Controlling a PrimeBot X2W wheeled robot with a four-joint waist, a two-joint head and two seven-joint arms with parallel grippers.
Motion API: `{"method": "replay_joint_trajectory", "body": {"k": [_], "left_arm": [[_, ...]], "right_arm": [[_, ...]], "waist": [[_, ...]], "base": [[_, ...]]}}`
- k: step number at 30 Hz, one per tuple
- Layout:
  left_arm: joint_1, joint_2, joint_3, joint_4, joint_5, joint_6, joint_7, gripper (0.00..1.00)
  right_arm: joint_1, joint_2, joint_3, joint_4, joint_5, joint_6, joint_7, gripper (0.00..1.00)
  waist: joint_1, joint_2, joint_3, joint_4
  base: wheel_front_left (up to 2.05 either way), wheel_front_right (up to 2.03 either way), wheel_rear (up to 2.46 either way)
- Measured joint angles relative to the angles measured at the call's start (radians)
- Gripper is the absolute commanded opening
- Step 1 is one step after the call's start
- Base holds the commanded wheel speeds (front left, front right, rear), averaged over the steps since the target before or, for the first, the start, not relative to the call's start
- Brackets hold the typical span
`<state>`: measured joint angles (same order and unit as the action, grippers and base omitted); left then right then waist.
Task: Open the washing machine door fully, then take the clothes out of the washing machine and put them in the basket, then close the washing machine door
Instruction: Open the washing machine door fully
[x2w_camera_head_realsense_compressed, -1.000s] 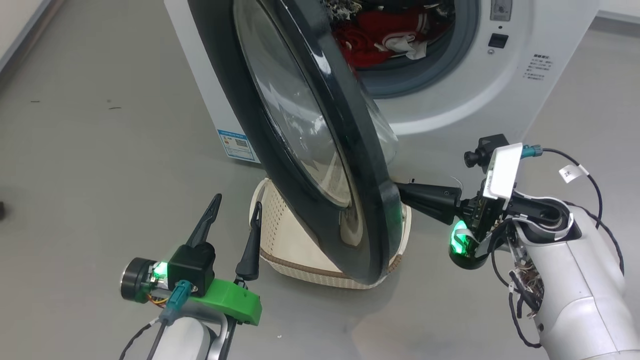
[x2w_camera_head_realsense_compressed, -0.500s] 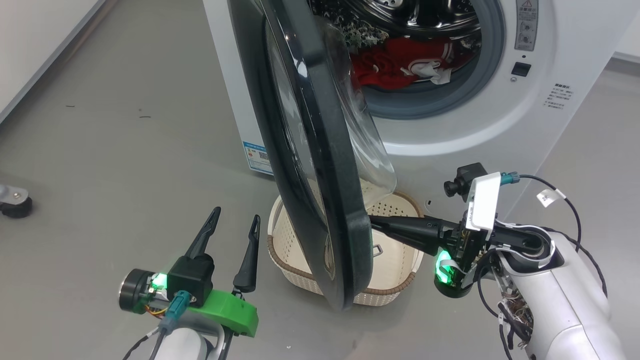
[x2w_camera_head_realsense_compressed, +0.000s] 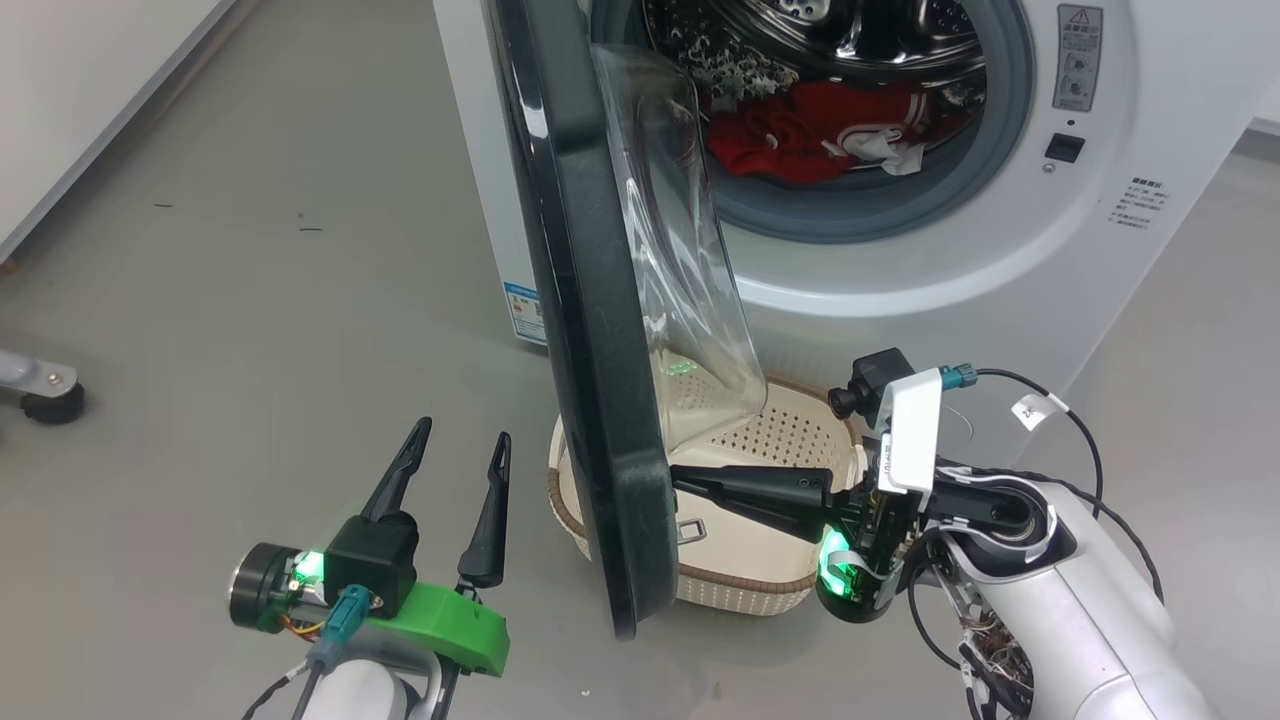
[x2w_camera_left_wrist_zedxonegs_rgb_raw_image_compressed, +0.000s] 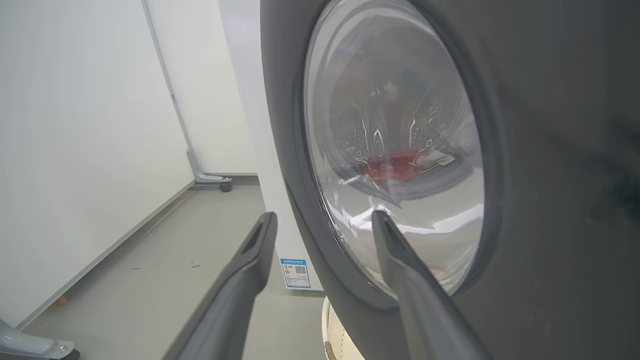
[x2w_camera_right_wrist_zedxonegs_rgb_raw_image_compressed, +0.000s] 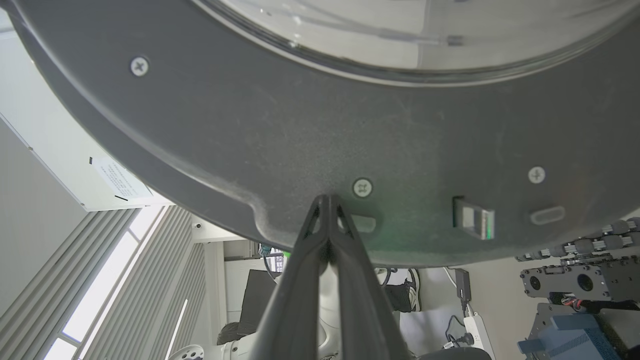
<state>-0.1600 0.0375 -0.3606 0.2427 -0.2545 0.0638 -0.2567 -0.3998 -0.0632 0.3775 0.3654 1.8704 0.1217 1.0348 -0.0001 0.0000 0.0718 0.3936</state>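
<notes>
While left fingers (x2w_camera_head_realsense_compressed: 402, 470) stand wide, the right wrist view shows right fingers (x2w_camera_right_wrist_zedxonegs_rgb_raw_image_compressed: 295, 285) closed against the door (x2w_camera_right_wrist_zedxonegs_rgb_raw_image_compressed: 200, 125).

Basket (x2w_camera_head_realsense_compressed: 745, 598) partly behind WM door (x2w_camera_head_realsense_compressed: 585, 330)

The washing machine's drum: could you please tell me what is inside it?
Red clothes with white trim lie low in the drum, a dark speckled fabric beside them. The open door's clear bowl overlaps only the drum's lower left rim.
</notes>
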Motion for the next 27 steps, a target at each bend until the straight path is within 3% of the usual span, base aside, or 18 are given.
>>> {"method": "replay_joint_trajectory", "body": {"k": [13,27], "left_arm": [[0.0,0.0,0.005,-0.01,0.0,-0.007,0.0,1.0],[0.001,0.0,0.019,-0.009,0.0,-0.007,0.0,1.0]], "right_arm": [[0.003,0.001,0.032,-0.025,0.015,0.0,-0.071,0.0],[0.071,0.002,-0.091,-0.092,0.023,0.0,-0.166,0.0]], "waist": [[0.0,0.0,0.01,0.005],[0.0,0.0,0.012,-0.011]], "base": [[0.0,0.0,0.0],[0.0,0.0,0.0]]}}
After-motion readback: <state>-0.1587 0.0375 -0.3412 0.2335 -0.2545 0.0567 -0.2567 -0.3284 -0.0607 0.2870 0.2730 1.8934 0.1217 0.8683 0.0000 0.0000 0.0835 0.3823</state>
